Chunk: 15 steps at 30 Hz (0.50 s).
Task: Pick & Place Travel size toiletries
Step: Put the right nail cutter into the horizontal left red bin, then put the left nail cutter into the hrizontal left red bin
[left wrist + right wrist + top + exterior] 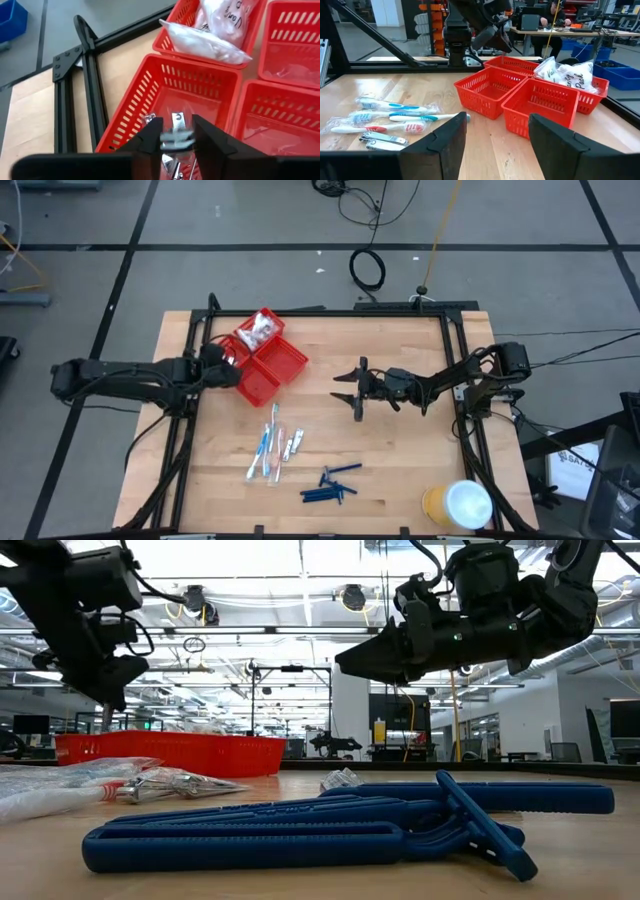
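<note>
I've got a silvery metal clipper [175, 137] pinched in my left gripper [175, 142], right over the red tray [200, 82], above its compartment nearest my arm. White packets [212, 30] fill another compartment. Toothbrushes [266, 448], more clippers [293, 445] and blue sticks [330, 485] lie beyond the tray. My right gripper [352, 390] hangs spread beside the tray.

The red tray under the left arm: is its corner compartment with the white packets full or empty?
Full. The white packets heap above the rim of that compartment of the red tray; the right wrist view shows the same heap.
</note>
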Motion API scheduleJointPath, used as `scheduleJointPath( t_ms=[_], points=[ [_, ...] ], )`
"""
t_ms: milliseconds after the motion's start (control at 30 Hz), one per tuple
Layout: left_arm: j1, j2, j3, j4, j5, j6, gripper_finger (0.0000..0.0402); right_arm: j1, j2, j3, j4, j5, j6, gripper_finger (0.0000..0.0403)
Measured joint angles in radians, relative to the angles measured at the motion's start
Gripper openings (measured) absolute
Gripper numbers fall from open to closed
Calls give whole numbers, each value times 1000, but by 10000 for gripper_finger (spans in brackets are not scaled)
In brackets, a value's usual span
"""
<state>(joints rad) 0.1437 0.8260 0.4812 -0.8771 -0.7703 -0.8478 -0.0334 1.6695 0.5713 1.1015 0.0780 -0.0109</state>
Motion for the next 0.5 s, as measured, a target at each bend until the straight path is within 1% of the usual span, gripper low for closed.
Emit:
scheduleJointPath(
  t_ms=[133,400,433,500],
  points=[
    [12,0,0,9,1,0,123,0,0,0,0,0,0,199],
    [13,0,0,27,4,1,125,0,0,0,-7,0,0,199],
    [13,0,0,46,18,6,126,0,0,0,-7,0,0,198],
    [13,-1,0,114,103,69,126,0,0,0,-7,0,0,197]
  ],
)
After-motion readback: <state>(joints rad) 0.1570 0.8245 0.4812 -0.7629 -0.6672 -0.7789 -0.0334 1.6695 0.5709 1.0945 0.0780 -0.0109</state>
